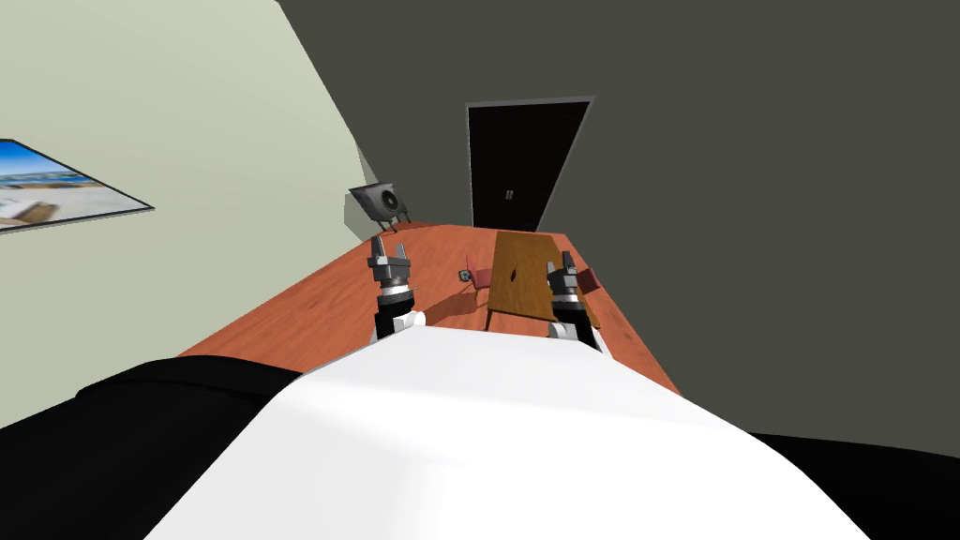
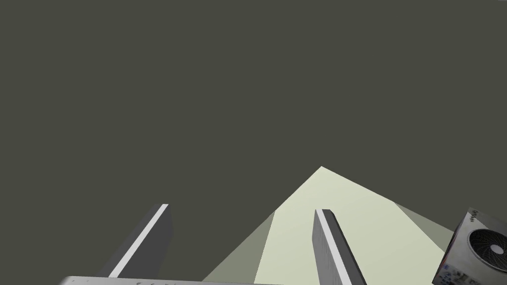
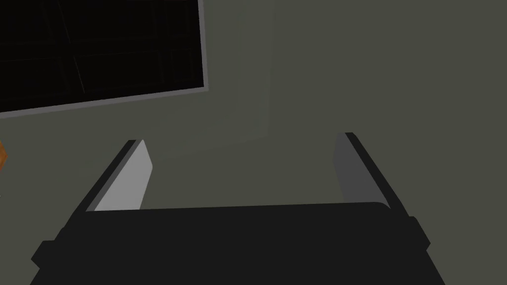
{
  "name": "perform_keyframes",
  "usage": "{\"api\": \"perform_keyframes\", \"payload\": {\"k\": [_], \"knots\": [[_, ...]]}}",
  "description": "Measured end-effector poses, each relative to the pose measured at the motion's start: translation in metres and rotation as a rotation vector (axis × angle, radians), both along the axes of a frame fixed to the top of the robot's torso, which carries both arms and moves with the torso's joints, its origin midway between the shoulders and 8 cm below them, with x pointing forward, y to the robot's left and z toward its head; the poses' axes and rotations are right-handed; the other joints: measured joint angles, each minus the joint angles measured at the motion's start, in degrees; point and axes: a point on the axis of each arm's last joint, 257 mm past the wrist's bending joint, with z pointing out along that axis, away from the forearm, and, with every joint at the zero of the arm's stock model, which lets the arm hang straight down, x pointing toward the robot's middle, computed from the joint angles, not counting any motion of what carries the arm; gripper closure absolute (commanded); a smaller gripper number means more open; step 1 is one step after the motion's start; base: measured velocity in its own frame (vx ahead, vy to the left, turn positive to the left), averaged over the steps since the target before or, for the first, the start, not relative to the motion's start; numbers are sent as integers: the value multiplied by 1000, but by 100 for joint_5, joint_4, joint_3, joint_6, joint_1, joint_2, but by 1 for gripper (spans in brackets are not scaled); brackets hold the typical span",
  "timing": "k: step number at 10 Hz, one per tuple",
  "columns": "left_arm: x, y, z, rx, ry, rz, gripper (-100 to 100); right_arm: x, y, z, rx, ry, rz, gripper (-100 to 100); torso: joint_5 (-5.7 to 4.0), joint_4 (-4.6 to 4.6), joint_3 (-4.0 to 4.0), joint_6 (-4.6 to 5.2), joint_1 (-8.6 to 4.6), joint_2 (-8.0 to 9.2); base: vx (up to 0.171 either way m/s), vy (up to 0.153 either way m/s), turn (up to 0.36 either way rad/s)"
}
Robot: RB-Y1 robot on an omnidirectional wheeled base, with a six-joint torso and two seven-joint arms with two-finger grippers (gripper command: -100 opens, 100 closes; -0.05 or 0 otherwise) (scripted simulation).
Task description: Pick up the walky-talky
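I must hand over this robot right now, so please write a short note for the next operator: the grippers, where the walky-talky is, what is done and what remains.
Left gripper: open, empty, held forward.
Right gripper: open, empty, held forward.
Walky-talky: most likely on the wooden table, perhaps hidden by the right gripper.
Done: nothing grasped yet.
Left: drive closer, lower one arm, close on it, lift.

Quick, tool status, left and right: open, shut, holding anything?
Left tool: open, holding nothing.
Right tool: open, holding nothing.
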Motion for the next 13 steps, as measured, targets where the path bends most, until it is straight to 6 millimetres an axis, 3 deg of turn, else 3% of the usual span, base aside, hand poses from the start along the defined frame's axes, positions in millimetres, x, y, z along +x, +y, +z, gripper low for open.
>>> {"api": "perform_keyframes", "payload": {"k": [5,13], "knots": [[0,0,0,0,0,0,0,20,2,-65,-93,141,23,-100,-1,-1,-1,-2,-1,-1,-25,35,84],[0,0,0,0,0,0,0,30,-5,-168,-280,362,47,-100,1,-1,-2,-1,2,-4,-19,46,99]]}}
